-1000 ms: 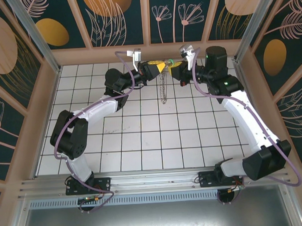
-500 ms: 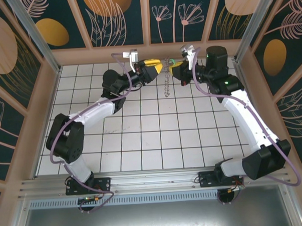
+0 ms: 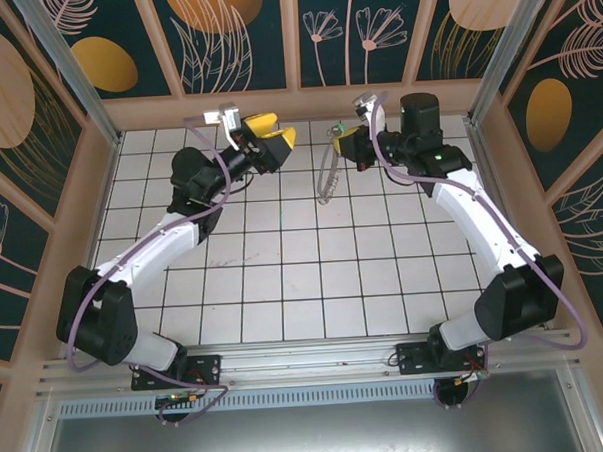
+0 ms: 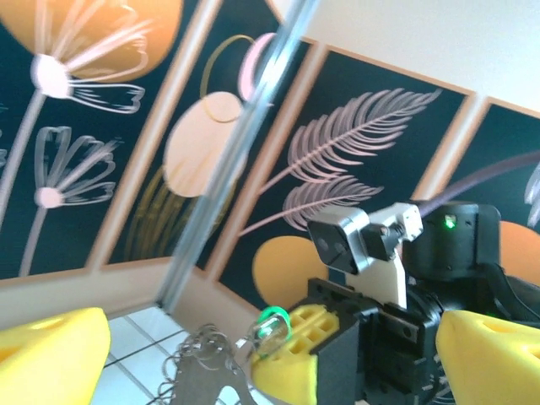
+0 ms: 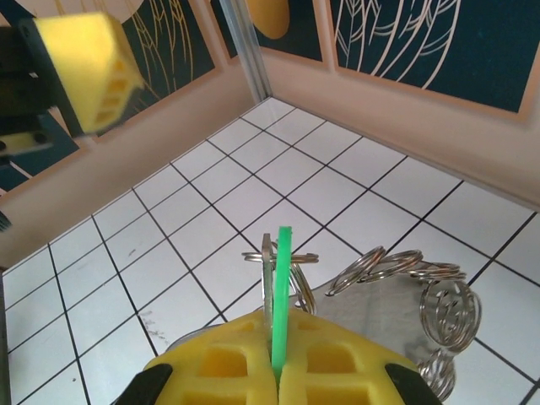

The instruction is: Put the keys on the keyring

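Observation:
My right gripper [image 3: 342,141] is shut on the key [image 5: 281,291]; its green head stands edge-on between the yellow pads [image 5: 337,367], with the silvery blade beside it. A small ring crosses the key's tip. The keyring [image 3: 325,175] hangs down from that gripper over the far tiles, and its fringe of silvery rings [image 5: 409,283] shows just beyond the pads. My left gripper [image 3: 273,130] is open, empty and apart to the left. From the left wrist I see its yellow fingers [image 4: 51,359] wide apart, with the key [image 4: 274,325] and the keyring [image 4: 198,371] between them, farther off.
The white tiled floor [image 3: 284,277] is boxed in by a wooden rim and patterned walls [image 3: 306,104] close behind both grippers. A metal post [image 4: 228,160] stands at the corner. Both arms reach toward the back wall.
My left gripper has let go and drawn back to the left, jaws apart. The keyring now hangs from my right gripper alone, which has shifted slightly down.

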You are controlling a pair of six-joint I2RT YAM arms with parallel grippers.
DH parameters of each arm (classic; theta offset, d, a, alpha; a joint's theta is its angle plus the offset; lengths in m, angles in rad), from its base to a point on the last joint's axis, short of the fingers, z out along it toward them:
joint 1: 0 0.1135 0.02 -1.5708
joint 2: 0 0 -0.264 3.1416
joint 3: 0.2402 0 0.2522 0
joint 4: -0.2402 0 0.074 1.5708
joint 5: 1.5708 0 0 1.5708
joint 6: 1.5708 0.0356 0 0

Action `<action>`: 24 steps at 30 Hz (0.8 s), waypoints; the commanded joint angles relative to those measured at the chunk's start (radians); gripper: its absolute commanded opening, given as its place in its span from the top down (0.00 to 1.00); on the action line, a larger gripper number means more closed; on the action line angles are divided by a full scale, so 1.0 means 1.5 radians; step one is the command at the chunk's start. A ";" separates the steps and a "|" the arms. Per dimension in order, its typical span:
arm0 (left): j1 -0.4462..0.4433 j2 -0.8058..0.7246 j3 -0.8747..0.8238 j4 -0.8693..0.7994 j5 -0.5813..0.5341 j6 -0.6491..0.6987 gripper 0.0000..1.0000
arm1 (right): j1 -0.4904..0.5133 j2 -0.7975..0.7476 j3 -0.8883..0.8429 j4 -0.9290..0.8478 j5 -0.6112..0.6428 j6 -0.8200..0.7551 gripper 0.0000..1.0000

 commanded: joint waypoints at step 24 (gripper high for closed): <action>0.098 -0.045 0.066 -0.229 -0.079 0.072 0.02 | 0.121 0.392 0.235 0.143 -0.094 0.089 1.00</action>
